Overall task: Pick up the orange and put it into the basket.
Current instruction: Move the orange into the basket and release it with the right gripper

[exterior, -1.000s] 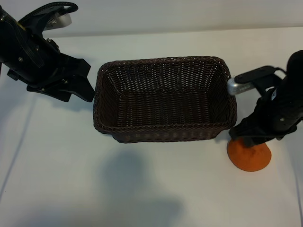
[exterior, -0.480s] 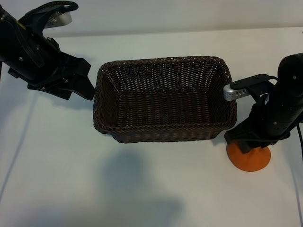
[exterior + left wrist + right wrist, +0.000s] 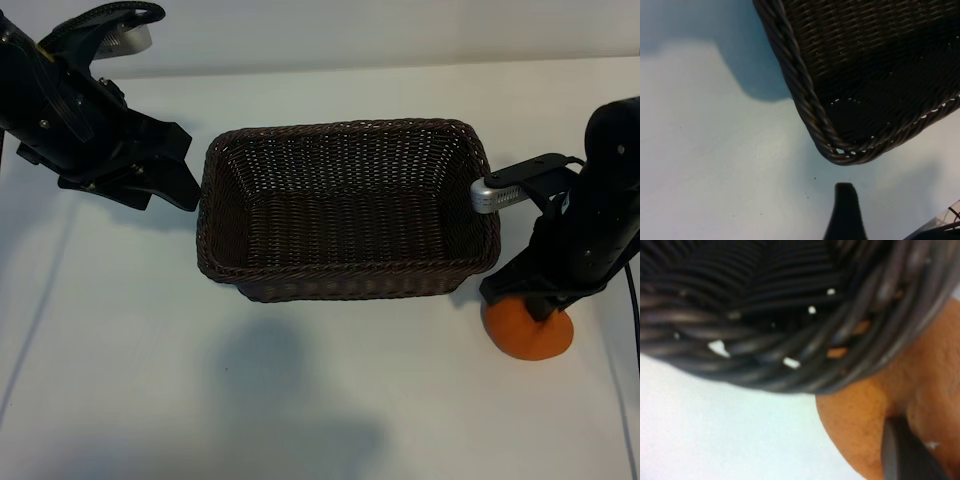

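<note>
The orange point(image 3: 530, 337) sits on the white table just off the basket's point(image 3: 345, 272) near right corner. My right gripper point(image 3: 530, 300) is down on top of it and hides its upper part. In the right wrist view one dark finger point(image 3: 900, 450) presses into the crease beside the raised bump of the orange point(image 3: 860, 420), with the basket's braided rim point(image 3: 790, 355) close behind. My left gripper point(image 3: 188, 170) hangs open beside the basket's left end and holds nothing. One of its fingers point(image 3: 845, 210) shows near the basket's corner point(image 3: 840, 150).
The basket has nothing in it. White table stretches in front of the basket and to its left. The right arm's silver wrist camera point(image 3: 495, 193) overhangs the basket's right rim. A dark cable point(image 3: 632, 300) runs at the right edge.
The right gripper has turned a little, settled lower on the orange and closed its jaws on it. The left arm and the basket have not moved.
</note>
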{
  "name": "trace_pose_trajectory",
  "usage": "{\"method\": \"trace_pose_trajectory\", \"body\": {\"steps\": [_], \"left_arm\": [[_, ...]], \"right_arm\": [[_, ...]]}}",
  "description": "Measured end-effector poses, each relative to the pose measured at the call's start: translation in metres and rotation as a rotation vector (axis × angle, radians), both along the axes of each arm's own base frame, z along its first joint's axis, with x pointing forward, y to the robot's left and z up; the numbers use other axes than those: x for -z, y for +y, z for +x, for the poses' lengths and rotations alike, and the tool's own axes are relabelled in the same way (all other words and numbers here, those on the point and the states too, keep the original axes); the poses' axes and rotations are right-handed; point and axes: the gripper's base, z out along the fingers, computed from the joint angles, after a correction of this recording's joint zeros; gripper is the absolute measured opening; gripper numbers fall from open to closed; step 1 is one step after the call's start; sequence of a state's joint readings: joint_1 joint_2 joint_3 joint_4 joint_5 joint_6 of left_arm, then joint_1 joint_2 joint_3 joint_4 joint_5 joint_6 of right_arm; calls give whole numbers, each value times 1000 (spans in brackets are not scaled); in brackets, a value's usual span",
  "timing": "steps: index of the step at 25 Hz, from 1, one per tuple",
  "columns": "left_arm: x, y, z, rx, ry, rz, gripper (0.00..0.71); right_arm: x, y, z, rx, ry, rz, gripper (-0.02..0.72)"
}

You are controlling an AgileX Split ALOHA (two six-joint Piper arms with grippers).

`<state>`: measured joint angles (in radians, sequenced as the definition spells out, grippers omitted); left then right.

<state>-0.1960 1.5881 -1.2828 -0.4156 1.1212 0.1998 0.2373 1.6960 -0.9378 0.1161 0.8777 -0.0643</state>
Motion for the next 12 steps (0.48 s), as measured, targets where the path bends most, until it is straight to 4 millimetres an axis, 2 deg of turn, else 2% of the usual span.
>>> {"method": "trace_pose_trajectory", "body": {"steps": [6,10,12], "left_arm": [[0,0,0,0,0,0,579],[0,0,0,0,0,0,579],[0,0,0,0,0,0,579]], "right_arm": [[-16,-3,-5,-23,-12,-18,94],[-36,-6,-10,-33,-73,-21,94],[-53,-7,-13,-34,-104,-15,94]]}}
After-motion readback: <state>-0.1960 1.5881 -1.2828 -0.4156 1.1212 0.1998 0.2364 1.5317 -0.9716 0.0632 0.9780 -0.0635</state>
